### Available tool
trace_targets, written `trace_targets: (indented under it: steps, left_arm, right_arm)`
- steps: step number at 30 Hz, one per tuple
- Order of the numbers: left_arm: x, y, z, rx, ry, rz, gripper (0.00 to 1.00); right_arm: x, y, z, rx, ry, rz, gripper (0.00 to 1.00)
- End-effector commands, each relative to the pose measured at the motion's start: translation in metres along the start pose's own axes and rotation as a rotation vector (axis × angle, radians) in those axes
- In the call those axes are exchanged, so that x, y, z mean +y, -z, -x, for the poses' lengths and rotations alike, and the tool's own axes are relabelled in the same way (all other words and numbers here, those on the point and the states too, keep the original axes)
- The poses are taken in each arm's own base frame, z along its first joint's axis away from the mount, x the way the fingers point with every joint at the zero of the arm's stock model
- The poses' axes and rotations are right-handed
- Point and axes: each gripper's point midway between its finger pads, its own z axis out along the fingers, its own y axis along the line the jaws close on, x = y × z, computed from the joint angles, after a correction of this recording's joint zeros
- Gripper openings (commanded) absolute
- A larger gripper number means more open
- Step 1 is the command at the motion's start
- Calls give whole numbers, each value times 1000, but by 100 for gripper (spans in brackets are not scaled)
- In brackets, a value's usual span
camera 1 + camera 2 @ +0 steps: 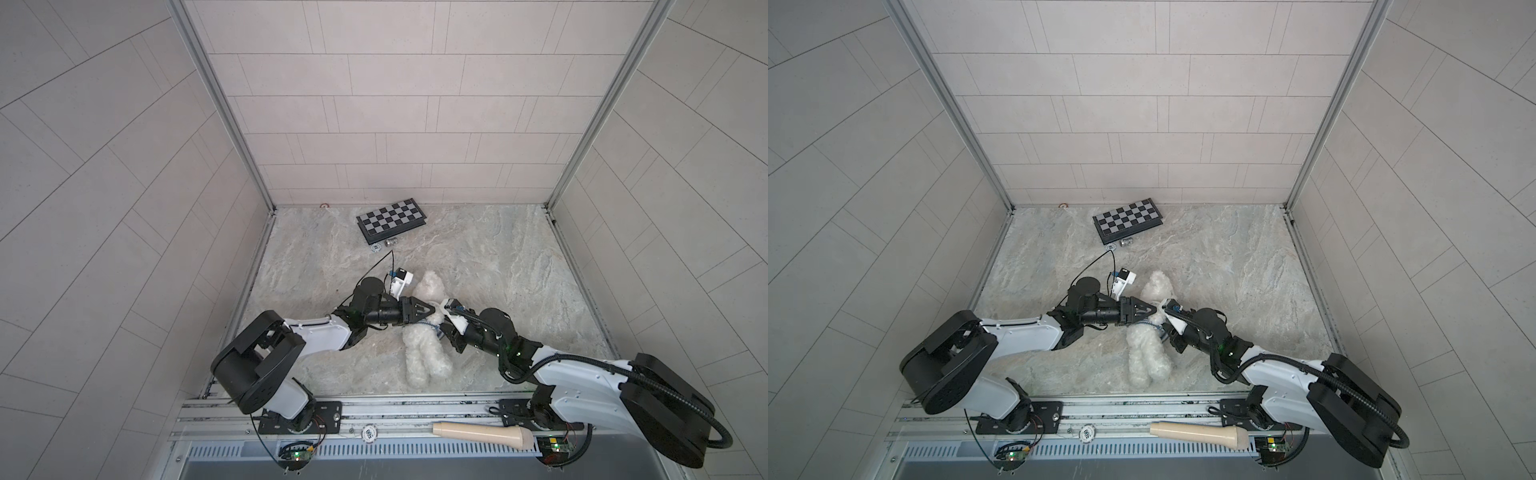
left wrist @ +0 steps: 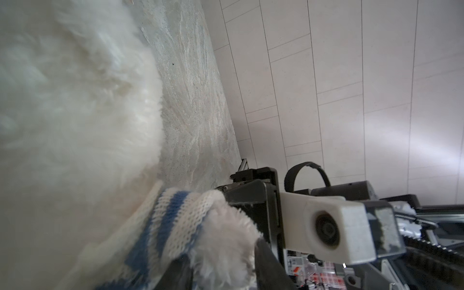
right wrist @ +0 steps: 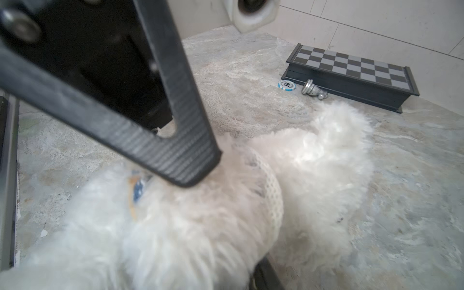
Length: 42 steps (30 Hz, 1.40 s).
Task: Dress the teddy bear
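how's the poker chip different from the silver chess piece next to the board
The poker chip is a thin blue-and-white disc, while the chess piece is plain silver, with a wide base that narrows to a knob. The poker chip lies flat on its face, whereas the chess piece is tipped over on its side. Both rest on the marbled table close to the same long side of the chessboard.

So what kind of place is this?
Probably a robot test booth: pale tiled-look wall panels on three sides, a marble-patterned tabletop, and two black-and-white robot arms mounted on a metal rail.
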Motion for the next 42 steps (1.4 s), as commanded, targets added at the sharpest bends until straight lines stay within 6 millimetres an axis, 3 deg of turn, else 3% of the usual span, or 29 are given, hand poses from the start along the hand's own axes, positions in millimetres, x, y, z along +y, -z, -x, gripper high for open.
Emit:
trace_targets:
  steps: [1, 9, 13, 18, 22, 32, 35, 39, 42]
  left_arm:
    - [16, 11, -1, -17, -60, 130, 49]
    - [27, 51, 1, 13, -188, 393, 51]
    - [36, 66, 3, 12, -218, 502, 60]
    - [43, 77, 10, -21, -234, 574, 63]
    - [61, 87, 14, -47, -187, 629, 60]
    - [77, 122, 21, -135, -174, 746, 68]
    - [77, 124, 20, -135, -174, 744, 68]
    - [69, 122, 20, -131, -193, 709, 88]
    - [67, 124, 21, -130, -204, 717, 93]
  right_arm:
    - [6, -4, 33, -105, 5, 39, 31]
    - [10, -18, 51, -117, 24, 55, 29]
    - [18, -32, 54, -107, 26, 84, 28]
    - [27, -48, 59, -95, 19, 108, 28]
    - [35, -58, 60, -94, 6, 132, 28]
    - [34, -68, 49, -36, -9, 115, 23]
    - [37, -66, 53, -51, -17, 125, 25]
    - [41, -59, 59, -45, -12, 124, 30]
    - [38, -51, 62, -35, -38, 96, 32]
